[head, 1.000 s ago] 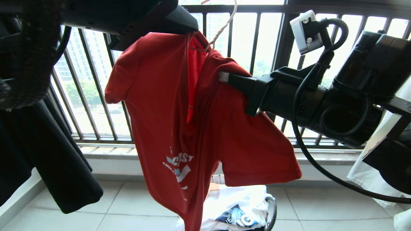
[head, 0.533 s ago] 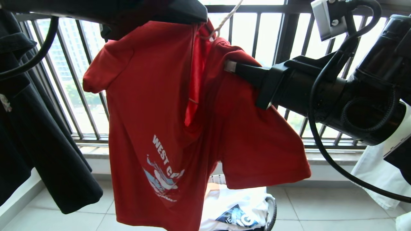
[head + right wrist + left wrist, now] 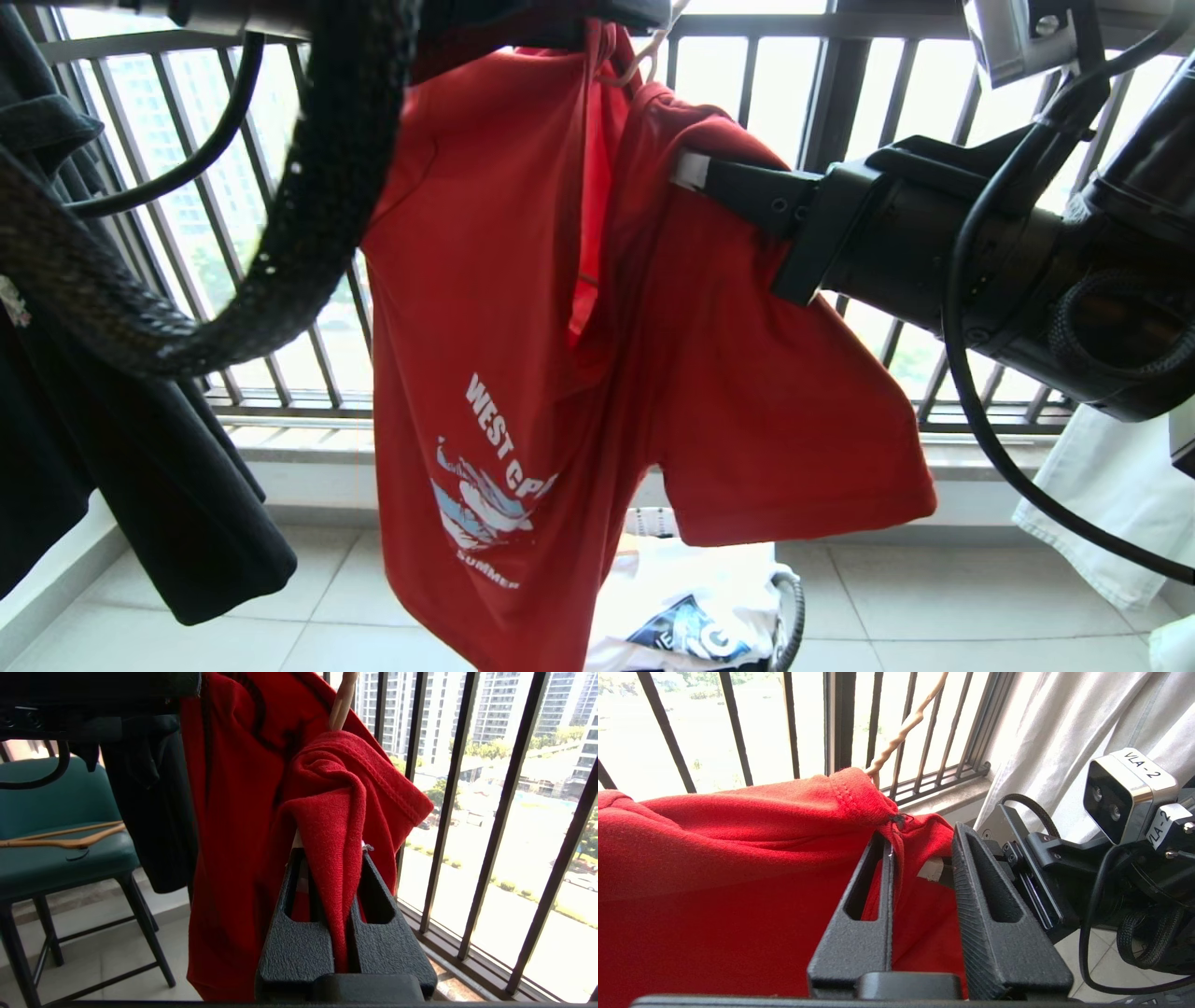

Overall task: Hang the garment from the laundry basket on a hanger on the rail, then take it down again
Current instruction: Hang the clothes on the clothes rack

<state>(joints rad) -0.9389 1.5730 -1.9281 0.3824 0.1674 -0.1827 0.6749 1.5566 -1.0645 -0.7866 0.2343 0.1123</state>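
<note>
Black balcony railing (image 3: 840,103) with city blocks behind it fills the background, pale tiles underneath; the garment (image 3: 523,308), a red tee with white "WEST" and "SUMMER" lettering low on the front, hangs bunched and twisted off the hanger (image 3: 901,732), whose off-white twisted wire neck pokes up just past the left gripper (image 3: 920,840); that one sits right at the collar seam with its jaws parted, red cloth lying in the gap and against one finger, so not really a pinch; the right gripper (image 3: 329,858) comes in from the side at shoulder height and is pressed together on a thick fold of the red fabric, with the wire neck rising straight beyond its tips; the head view is the only one that catches the print and the dangling sleeve; the right wrist view alone shows a green stool (image 3: 56,858) off to the side with a wooden hanger (image 3: 60,835) lying on it; well below both grippers the laundry basket (image 3: 789,616) holds a white shirt (image 3: 691,607) with a dark-blue print.
</note>
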